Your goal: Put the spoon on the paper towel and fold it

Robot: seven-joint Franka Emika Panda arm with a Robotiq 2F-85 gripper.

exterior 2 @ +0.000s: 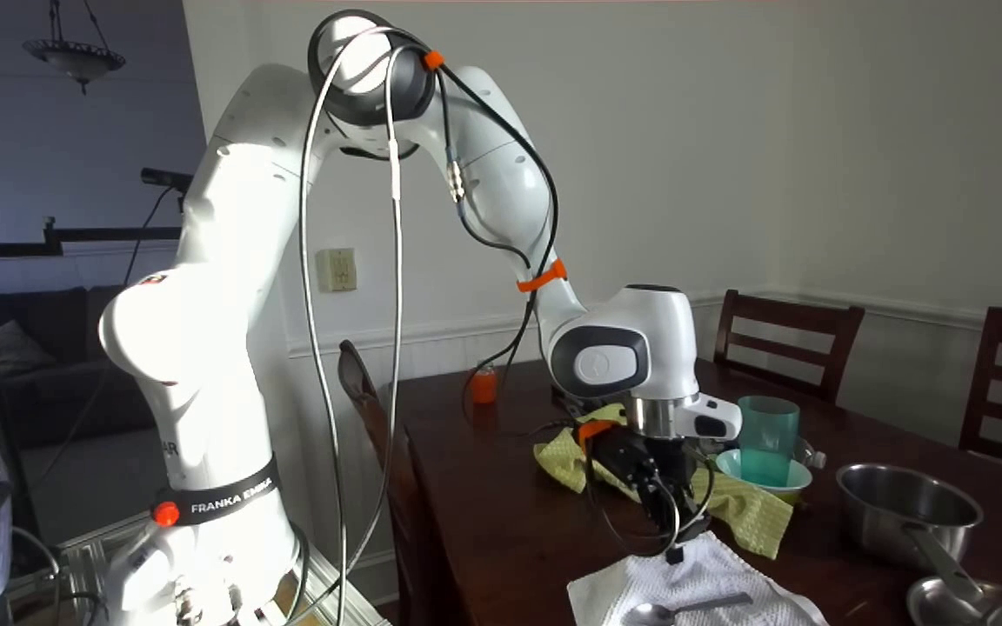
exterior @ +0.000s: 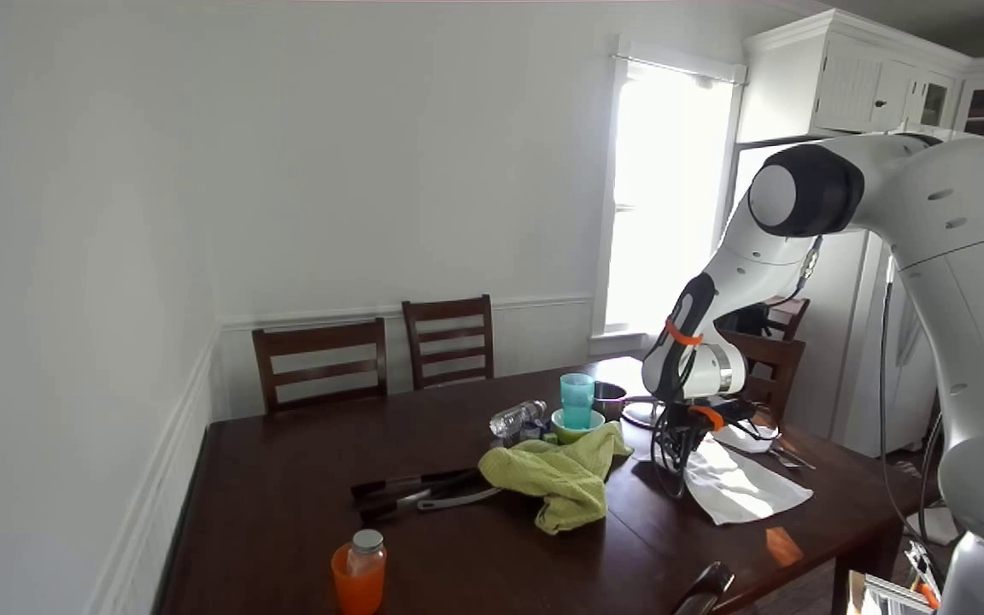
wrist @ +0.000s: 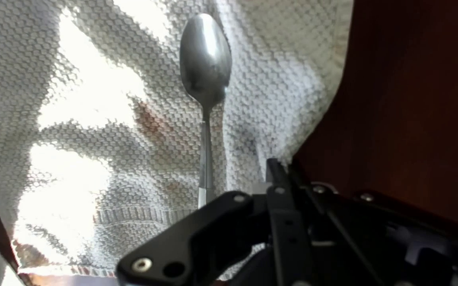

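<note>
A home, with dining and kitchen areas, is indicated by the dark brown wooden surface (exterior: 287, 457) flanked by dark slatted wooden chairs (exterior: 321, 338), by white panelled wall cabinets (exterior: 851, 81), and by a bowl-shaped hanging lamp (exterior 2: 76, 63) and a dark, dimly lit sofa (exterior 2: 66, 400).

1. Towel (wrist: 133, 147): off-white, knobbly, brown-stained, rumpled but mostly spread, filling the left and centre of the wrist view.
2. Spoon (wrist: 206, 93): shiny metal, lying on the towel, bowl at upper centre, handle pointing straight down the frame.
</note>
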